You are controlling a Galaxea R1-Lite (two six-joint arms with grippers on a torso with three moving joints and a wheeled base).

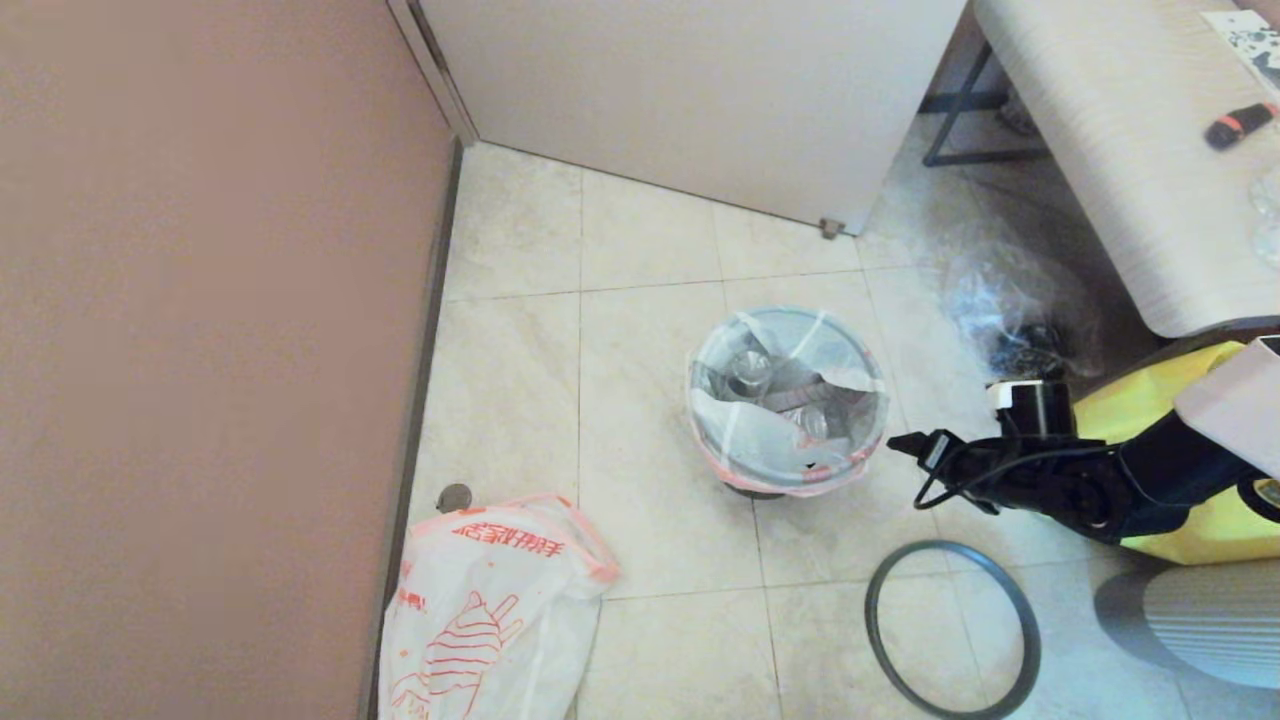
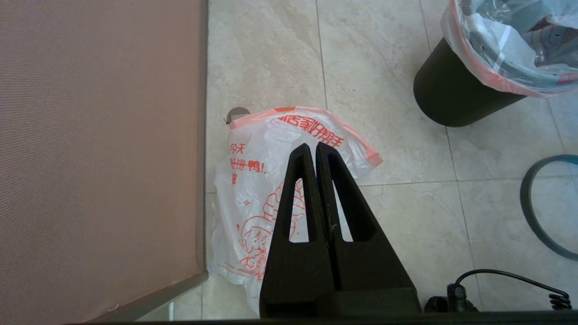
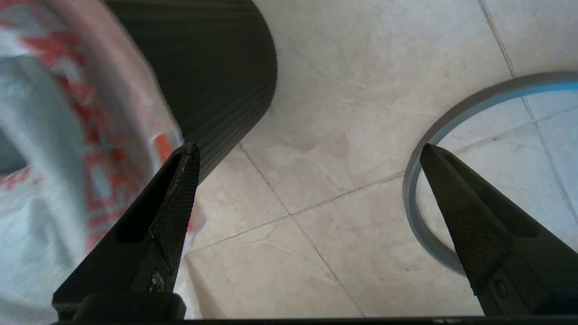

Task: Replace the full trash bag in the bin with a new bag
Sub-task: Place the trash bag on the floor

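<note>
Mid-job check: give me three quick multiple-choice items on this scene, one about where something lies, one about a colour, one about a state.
1. Where is the hoop?
A. on the bin
B. flat on the floor
C. on the table

2. What colour is the bin?
A. black
B. yellow
C. white

3. How is the right gripper?
A. shut on the new bag
B. shut, empty
C. open beside the bin

Answers: 1 B, it rings bare tile; 2 A, its wall shows black under the full trash bag; 3 C, its fingers stand wide apart.
</note>
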